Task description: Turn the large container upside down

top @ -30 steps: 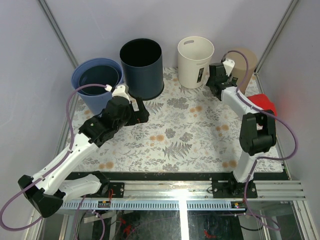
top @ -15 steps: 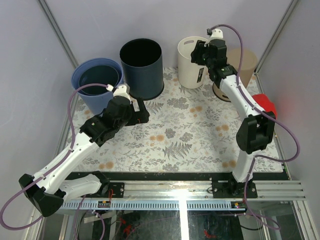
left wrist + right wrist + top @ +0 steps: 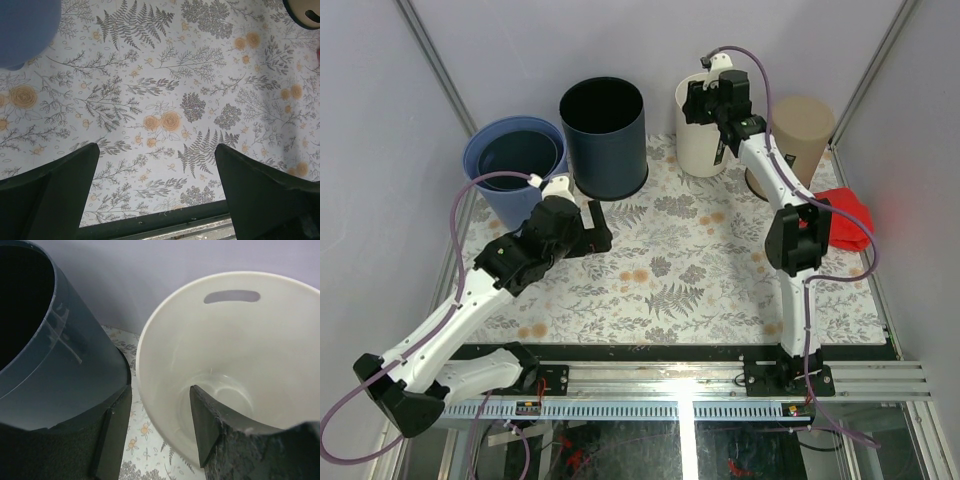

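I see the white container (image 3: 698,140) standing upright just right of the navy bin (image 3: 603,135), mouth up, with a handle slot in its far wall. My right gripper (image 3: 159,427) is about half open across its near rim, one finger inside and one outside, gripping nothing. My left gripper (image 3: 157,200) hangs wide and empty in front of the navy bin.

Right arm (image 3: 761,160) stretched far forward (wrist high), jaws parted, left arm (image 3: 470,296) angled inward, jaws wide

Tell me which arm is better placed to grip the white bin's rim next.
Right. The right gripper is open and straddles the near rim of the white bin, one finger inside, one outside. The left gripper hangs open over the floral mat, away from that bin.
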